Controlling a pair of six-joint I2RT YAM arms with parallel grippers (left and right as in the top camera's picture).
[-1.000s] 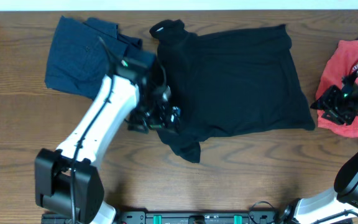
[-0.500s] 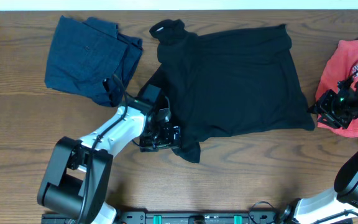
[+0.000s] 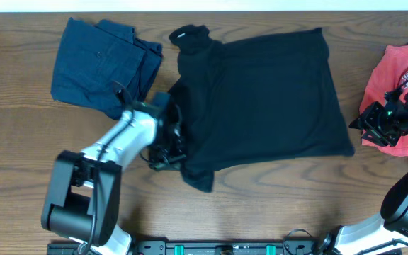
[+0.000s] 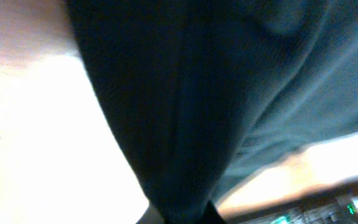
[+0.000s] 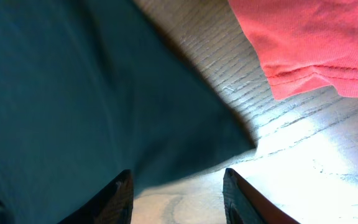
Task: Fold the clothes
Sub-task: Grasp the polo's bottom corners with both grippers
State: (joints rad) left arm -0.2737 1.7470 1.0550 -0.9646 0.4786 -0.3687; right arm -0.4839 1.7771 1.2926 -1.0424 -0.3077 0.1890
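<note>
Drags black T-shirt [image 3: 261, 99] leftward from its earlier spot with left gripper [image 3: 167, 147] pinched shut on its edge to start a fold; holds right gripper [image 5: 178, 180] part-open, empty.

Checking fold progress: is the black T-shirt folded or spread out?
Spread out, not folded: the black T-shirt lies mostly flat, only its lower-left edge bunched where the left gripper is shut on it.

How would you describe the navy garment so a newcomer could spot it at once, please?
On the wooden table, look to the far-left corner in the overhead view, beside the black T-shirt. The navy garment lies there, loosely folded; it alone is dark blue, not black or coral-red.
</note>
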